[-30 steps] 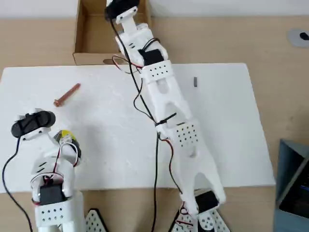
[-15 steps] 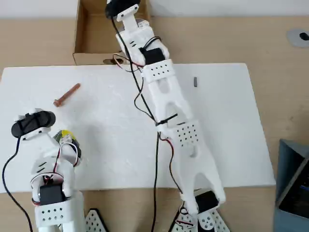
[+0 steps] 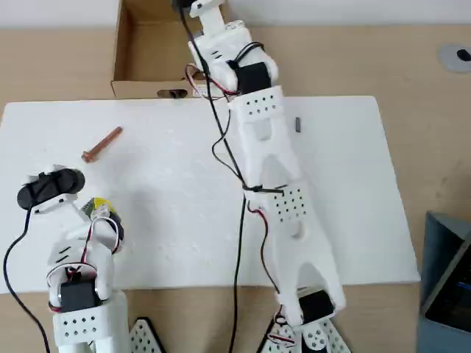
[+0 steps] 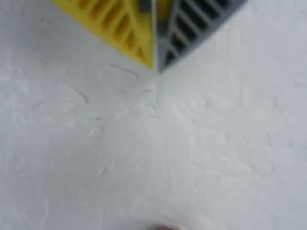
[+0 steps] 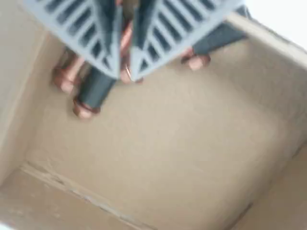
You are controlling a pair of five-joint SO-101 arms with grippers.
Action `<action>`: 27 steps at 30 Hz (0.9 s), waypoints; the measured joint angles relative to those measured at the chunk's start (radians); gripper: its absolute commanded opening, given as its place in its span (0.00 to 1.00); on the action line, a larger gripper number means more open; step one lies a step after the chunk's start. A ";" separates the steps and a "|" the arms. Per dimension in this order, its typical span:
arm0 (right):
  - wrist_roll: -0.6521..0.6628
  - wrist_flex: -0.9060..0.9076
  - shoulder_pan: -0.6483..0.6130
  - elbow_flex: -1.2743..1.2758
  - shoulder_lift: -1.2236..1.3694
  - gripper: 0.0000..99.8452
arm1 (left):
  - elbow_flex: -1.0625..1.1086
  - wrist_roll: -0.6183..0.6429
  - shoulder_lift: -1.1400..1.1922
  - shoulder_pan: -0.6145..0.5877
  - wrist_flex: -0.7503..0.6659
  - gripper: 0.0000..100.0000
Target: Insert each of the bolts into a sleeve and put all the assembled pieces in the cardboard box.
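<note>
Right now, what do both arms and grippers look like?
The left arm and right arm are white printed shells with perforated plates, black servos and loose red and black cables. The left gripper has one yellow and one grey ribbed finger; the right gripper has two grey ribbed ones.

Both arms are made of white plastic. The right arm (image 3: 272,184), the long one up the middle of the high view, has flat white plates full of little round holes and black motor blocks. Thin black, red and white wires loop along its side, and a black strap is tied round its middle. The left arm (image 3: 81,294), in the lower left corner, is white too. It has a plate with dots, a black motor, a black oval block, a long black wire and a bit of yellow. Its fingers (image 4: 115,24) are one yellow and one grey, both with slanted ribs. The right arm's fingers (image 5: 81,28) are both grey and ribbed.
</note>
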 measured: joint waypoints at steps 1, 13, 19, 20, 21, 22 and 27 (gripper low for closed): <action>0.000 0.014 0.005 -0.006 0.000 0.01 | 0.000 0.000 0.000 0.000 0.000 0.00; -0.009 0.275 0.028 -0.011 -0.110 0.01 | 0.000 0.000 0.000 0.000 0.000 0.00; -0.020 0.448 0.052 -0.011 -0.221 0.01 | 0.000 0.000 0.000 0.000 0.000 0.00; -0.020 0.474 0.058 -0.011 -0.236 0.01 | 0.000 0.000 0.000 0.000 0.000 0.00; -0.020 0.499 0.066 -0.011 -0.250 0.01 | 0.000 0.000 0.000 0.000 0.000 0.00; -0.020 0.525 0.077 -0.011 -0.264 0.01 | 0.000 0.000 0.000 0.000 0.000 0.00; -0.021 0.605 0.146 -0.012 -0.334 0.01 | 0.000 0.000 0.000 0.000 0.000 0.00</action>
